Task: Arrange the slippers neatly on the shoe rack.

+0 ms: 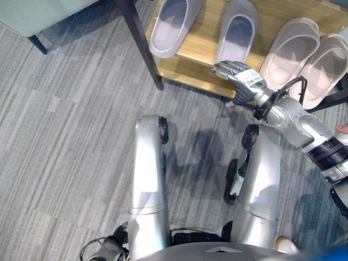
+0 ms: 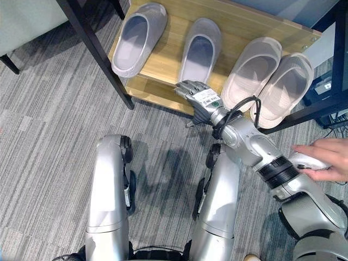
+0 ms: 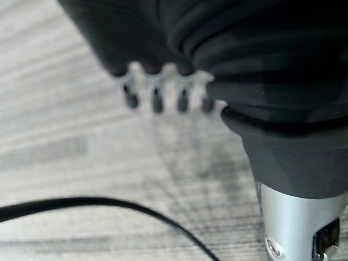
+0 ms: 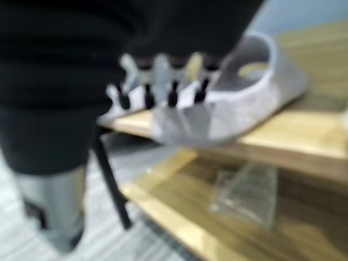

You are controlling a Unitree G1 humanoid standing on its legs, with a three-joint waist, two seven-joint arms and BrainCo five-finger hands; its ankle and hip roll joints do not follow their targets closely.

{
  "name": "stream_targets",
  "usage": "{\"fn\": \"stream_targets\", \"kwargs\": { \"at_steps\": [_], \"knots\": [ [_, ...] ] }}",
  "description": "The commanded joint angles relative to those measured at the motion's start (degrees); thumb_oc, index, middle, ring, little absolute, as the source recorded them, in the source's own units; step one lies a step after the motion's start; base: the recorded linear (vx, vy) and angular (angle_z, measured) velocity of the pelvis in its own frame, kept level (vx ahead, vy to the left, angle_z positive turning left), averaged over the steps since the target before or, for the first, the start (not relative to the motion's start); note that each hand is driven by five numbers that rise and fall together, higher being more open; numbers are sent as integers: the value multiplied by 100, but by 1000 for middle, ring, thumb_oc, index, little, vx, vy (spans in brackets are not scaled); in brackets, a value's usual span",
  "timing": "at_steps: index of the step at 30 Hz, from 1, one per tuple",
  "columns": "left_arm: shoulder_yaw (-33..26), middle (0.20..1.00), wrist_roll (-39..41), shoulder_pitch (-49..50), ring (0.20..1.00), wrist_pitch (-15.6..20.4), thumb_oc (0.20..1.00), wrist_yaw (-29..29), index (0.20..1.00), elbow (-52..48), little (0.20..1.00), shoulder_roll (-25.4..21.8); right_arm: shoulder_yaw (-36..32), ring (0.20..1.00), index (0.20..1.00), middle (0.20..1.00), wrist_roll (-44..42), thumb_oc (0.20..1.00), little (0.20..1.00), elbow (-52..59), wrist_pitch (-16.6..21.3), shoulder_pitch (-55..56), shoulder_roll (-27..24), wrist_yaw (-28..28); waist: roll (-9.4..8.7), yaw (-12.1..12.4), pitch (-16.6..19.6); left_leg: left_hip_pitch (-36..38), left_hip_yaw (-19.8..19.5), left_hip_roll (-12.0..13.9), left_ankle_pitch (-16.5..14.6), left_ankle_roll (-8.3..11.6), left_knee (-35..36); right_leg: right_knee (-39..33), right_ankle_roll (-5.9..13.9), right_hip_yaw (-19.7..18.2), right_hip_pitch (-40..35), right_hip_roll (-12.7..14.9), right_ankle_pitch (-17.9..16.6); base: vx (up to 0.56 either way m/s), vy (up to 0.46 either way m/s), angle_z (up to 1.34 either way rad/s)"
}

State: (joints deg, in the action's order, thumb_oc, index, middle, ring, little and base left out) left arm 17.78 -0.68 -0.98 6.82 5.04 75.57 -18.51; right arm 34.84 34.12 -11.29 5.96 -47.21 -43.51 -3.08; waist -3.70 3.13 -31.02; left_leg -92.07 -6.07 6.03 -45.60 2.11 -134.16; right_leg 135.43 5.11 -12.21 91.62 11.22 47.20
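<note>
Now, largest first.
Floor: grey striped carpet [image 1: 65, 152] ran under the whole scene.
Shoe rack: a wooden shelf [image 2: 157, 73] on dark metal legs [image 2: 95, 51] stood at the far edge of the carpet; the right wrist view showed a second wooden board [image 4: 228, 228] below the first, with a clear plastic piece [image 4: 244, 193] lying on it.
Chair: a pale green seat [image 1: 38, 13] with a dark leg stood beside the rack, on the robot's left.
Slippers: four sat on the top shelf, toes pointing away from the robot. A grey slipper [image 2: 138, 38] lay at the left end, turned a little aslant; a second grey slipper [image 2: 200, 49] lay well apart from it, nearer the middle. Two beige slippers formed a pair at the right end, the left one [image 2: 251, 70] touching the right one [image 2: 287, 87], both with heels over the shelf's front edge.
Person: a hand [image 2: 326, 157] held a white object beside the robot's right forearm.
Right hand: the right hand [image 2: 197, 98] hovered at the shelf's front edge, at the heel of the second grey slipper, its fingers [image 4: 163, 81] straight and holding nothing; whether they touched the heel could not be told.
Left hand: the left hand [image 3: 163, 89] hung low over the carpet, fingers relaxed and empty.
</note>
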Motion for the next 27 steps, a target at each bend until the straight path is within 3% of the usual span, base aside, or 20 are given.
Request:
{"fn": "stream_targets", "kwargs": {
  "at_steps": [1, 27],
  "knots": [
    [293, 1000, 20, 310, 1000, -108, 1000, 75, 1000, 125, 1000, 151, 284, 1000, 1000, 1000, 124, 1000, 1000, 302, -7, -347, -193, -87, 263, 387, 122, 211, 124, -285, -247, -408, -87, -253, -694, -511, -254, -194, -1206, 0, 0, 0],
    [474, 1000, 59, 327, 1000, -58, 1000, 172, 1000, 161, 1000, 21, 1373, 1000, 1000, 1000, 191, 1000, 1000, -705, 32, -1591, 504, -83, 366, 604, 122, 211, 76, -335, -255, -368, -92, -257, -657, -469, -323, -149, -1235, 0, 0, 0]
  ]
}}
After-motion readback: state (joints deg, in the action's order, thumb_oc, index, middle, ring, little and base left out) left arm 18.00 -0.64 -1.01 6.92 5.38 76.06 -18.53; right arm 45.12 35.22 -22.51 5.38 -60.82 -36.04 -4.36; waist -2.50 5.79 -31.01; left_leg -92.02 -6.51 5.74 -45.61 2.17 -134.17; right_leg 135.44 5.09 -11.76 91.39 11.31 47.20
